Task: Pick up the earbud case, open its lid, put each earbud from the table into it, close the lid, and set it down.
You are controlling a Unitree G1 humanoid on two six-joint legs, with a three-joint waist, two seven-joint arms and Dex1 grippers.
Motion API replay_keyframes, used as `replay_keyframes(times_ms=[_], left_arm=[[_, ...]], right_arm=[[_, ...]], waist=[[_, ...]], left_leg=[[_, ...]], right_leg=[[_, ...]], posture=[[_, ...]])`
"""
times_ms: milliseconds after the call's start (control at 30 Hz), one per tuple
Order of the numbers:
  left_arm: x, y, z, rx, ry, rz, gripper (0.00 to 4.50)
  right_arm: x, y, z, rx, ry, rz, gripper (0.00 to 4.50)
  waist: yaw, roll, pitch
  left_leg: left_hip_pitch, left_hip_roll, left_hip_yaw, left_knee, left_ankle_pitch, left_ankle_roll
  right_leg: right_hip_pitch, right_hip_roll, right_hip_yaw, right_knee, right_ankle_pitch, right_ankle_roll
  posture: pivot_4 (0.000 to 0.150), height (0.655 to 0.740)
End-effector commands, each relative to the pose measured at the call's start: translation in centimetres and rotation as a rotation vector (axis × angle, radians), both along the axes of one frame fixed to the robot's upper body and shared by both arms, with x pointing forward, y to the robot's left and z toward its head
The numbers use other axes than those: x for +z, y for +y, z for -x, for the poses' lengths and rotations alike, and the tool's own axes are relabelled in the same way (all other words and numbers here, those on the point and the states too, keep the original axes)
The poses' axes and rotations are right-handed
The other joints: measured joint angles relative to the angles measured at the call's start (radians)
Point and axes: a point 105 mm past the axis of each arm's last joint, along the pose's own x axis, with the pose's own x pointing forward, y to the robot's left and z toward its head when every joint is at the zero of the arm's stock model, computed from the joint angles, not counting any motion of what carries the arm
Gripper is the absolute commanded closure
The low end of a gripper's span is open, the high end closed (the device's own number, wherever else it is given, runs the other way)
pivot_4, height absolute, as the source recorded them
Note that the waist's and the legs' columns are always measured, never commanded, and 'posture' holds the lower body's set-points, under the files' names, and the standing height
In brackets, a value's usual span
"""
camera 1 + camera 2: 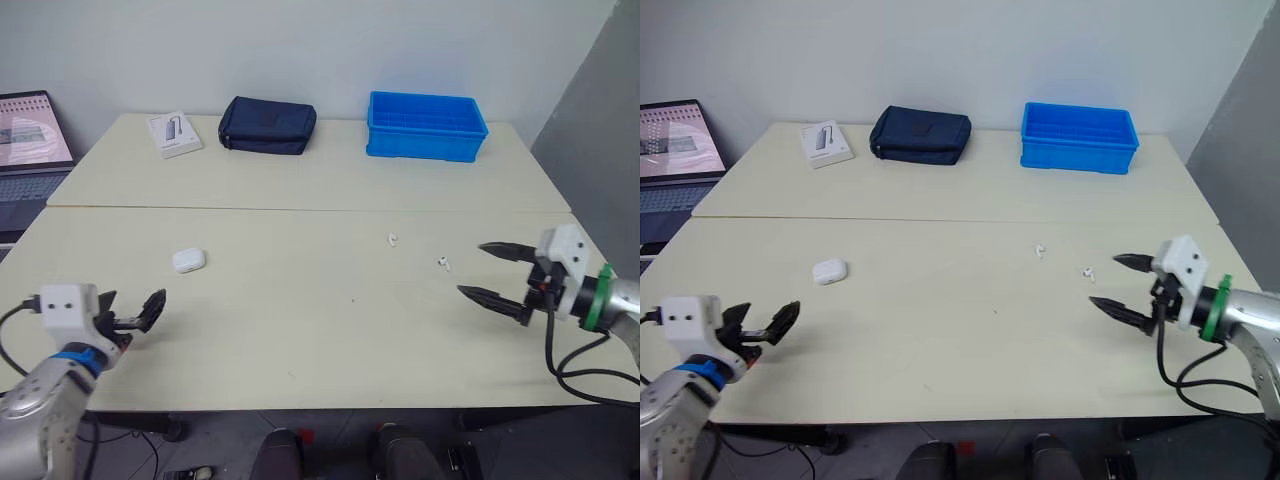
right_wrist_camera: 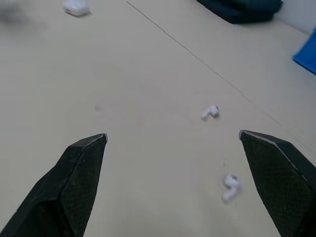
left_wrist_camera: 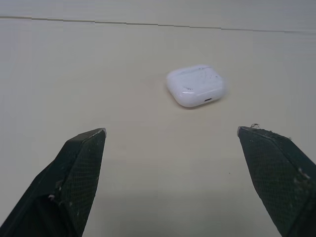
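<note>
On the near half of the pale tabletop (image 1: pixel 300 330), toward the robot's left, the white earbud case (image 1: pixel 188 260) lies flat with its lid shut. Nothing touches it. The left gripper (image 1: pixel 147 310) hovers low near the front edge, short of the case and apart from it, with its jaws spread wide and holding nothing. In the left wrist view the case sits beyond the two black tips, roughly in line with the gap between them, and a small dark slot shows on the side facing the gripper.

Toward the robot's right, two white earbuds lie loose on the same surface, near each other but not touching: the farther earbud (image 1: pixel 393 239) sits closer to the middle, and the nearer earbud (image 1: pixel 442 263) lies just beside the tips of the right gripper (image 1: pixel 471 268). That gripper points inward from the right edge, its jaws also wide and empty. In the right wrist view one earbud lies ahead of the open tips and the other shows between the jaws.

A thin seam runs across the surface behind these things. Beyond it, along the far edge by the wall, stand a blue bin (image 1: pixel 425 125), a dark blue pouch (image 1: pixel 267 125) and a small white box (image 1: pixel 174 134), well apart from the case and earbuds. An open laptop (image 1: pixel 30 150) sits off the left end.
</note>
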Motion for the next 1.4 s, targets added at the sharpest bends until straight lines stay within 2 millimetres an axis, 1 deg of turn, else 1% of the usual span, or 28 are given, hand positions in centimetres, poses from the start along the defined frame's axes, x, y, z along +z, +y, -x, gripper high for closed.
replay_keyframes(times_ms=[33,133,200,500,867,1100,1200,1300,1333,1400], left_arm=[[0.1,-1.0,-1.3,0.048,-0.023,-0.019,0.01],[-0.8,-2.0,-2.7,0.072,-0.007,-0.005,0.01],[-1.2,-2.1,-3.5,0.095,0.0,0.007,0.01],[-2.8,-3.7,-7.2,0.067,0.058,0.016,0.01],[-3.4,-4.2,-9.7,0.074,0.09,0.026,0.01],[-4.0,-4.3,-10.3,0.066,0.125,0.033,0.01],[-4.3,-4.4,-10.2,0.06,0.146,0.038,0.6],[-4.7,-4.3,-9.9,0.062,0.162,0.038,1.53],[-4.8,-4.3,-9.7,0.062,0.168,0.037,1.63],[-5.0,-4.2,-9.3,0.06,0.178,0.034,1.63]], right_arm=[[1.7,2.1,-0.2,0.049,-0.04,-0.029,0.0],[2.3,3.1,-0.5,0.081,-0.044,-0.044,0.0],[2.6,3.5,-0.6,0.095,-0.048,-0.053,0.0],[3.4,5.1,-0.9,0.156,-0.054,-0.079,0.0],[3.3,5.7,-0.8,0.179,-0.047,-0.084,0.0],[3.3,5.9,-0.9,0.188,-0.047,-0.088,0.0],[3.3,5.9,-0.8,0.188,-0.049,-0.09,0.0],[3.4,5.8,-0.8,0.185,-0.052,-0.09,0.0],[3.4,5.8,-0.7,0.184,-0.053,-0.09,0.0],[3.5,5.7,-0.7,0.18,-0.058,-0.088,0.0]], waist=[[0.001,-0.002,-0.001],[0.003,-0.003,-0.001],[0.003,-0.003,-0.001],[0.009,-0.003,-0.002],[0.01,-0.001,-0.003],[0.011,0.001,-0.004],[0.01,0.002,-0.004],[0.011,0.002,-0.004],[0.011,0.002,-0.004],[0.01,0.002,-0.004]], left_leg=[[0.0,0.0,0.0,0.0,0.0,0.0],[0.0,0.0,0.0,0.0,0.0,0.0],[-0.001,0.0,0.0,0.0,0.0,0.0],[0.0,0.0,-0.002,0.001,0.0,0.0],[0.0,-0.001,-0.002,0.002,0.0,0.0],[0.0,-0.001,-0.003,0.003,0.0,0.0],[0.001,-0.001,-0.003,0.003,0.0,0.0],[0.0,-0.001,-0.003,0.003,0.0,0.0],[0.0,-0.001,-0.002,0.003,0.0,0.0],[0.0,-0.001,-0.002,0.003,0.0,0.0]], right_leg=[[0.0,0.0,0.0,0.0,0.0,0.0],[0.0,0.0,0.0,-0.001,0.0,0.0],[0.0,0.0,0.0,-0.001,0.0,0.0],[0.001,0.001,-0.001,0.001,0.001,0.0],[0.002,0.001,-0.002,0.002,0.001,0.001],[0.002,0.001,-0.002,0.002,0.002,0.001],[0.002,0.001,-0.002,0.002,0.002,0.001],[0.002,0.0,-0.002,0.002,0.002,0.001],[0.002,0.0,-0.002,0.001,0.002,0.002],[0.002,0.0,-0.001,0.001,0.002,0.002]], posture=[[0.15,0.74],[0.15,0.74],[0.15,0.74],[0.15,0.74],[0.15,0.74],[0.15,0.74],[0.15,0.74],[0.15,0.74],[0.15,0.74],[0.15,0.74]])
